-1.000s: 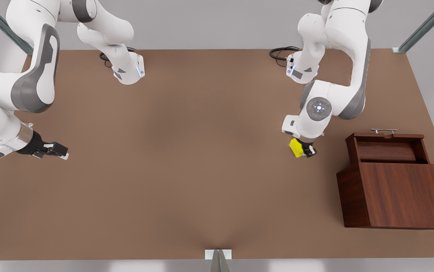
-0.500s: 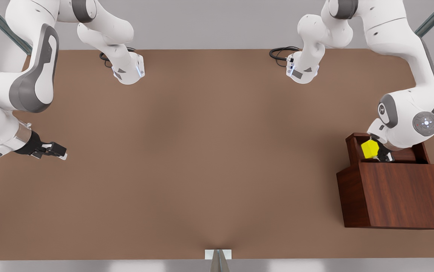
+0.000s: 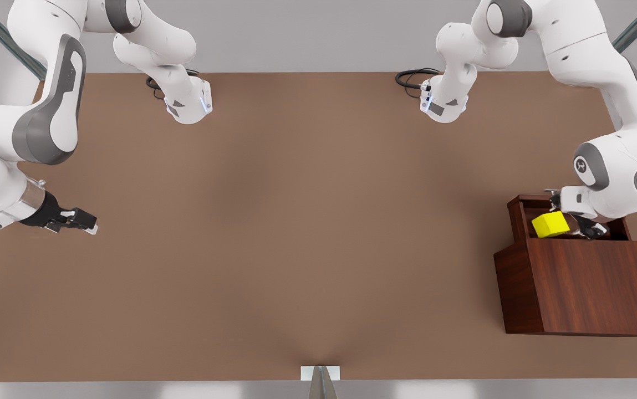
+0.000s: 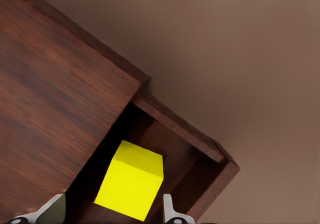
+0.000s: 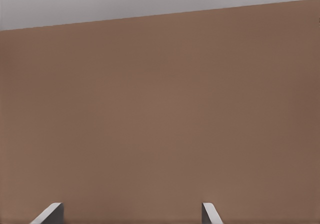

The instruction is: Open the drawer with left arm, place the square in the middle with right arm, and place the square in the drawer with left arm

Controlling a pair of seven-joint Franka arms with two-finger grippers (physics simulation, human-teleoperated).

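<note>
The yellow square point(image 3: 550, 224) lies inside the open drawer point(image 3: 516, 215) of the dark wooden cabinet point(image 3: 590, 285) at the front view's right. My left gripper point(image 3: 592, 230) hangs just over the drawer beside the square, fingers apart and not touching it. In the left wrist view the square point(image 4: 131, 186) sits low in the drawer point(image 4: 180, 126), smaller than the gap of my left gripper point(image 4: 112, 212). My right gripper point(image 3: 88, 224) waits open over bare table at the front view's left, and its fingertips point(image 5: 50, 213) frame only brown tabletop. The middle point(image 3: 318, 221) of the table is bare.
The cabinet stands near the table's right edge in the front view, its drawer pulled toward the back. Both arm bases point(image 3: 188, 105) stand at the far edge with black cables point(image 3: 412, 77). A small metal bracket point(image 3: 320, 374) sits at the near edge.
My left gripper carried the square from the table to the right over the drawer, then opened; the square now rests level inside. The right arm barely moved.
</note>
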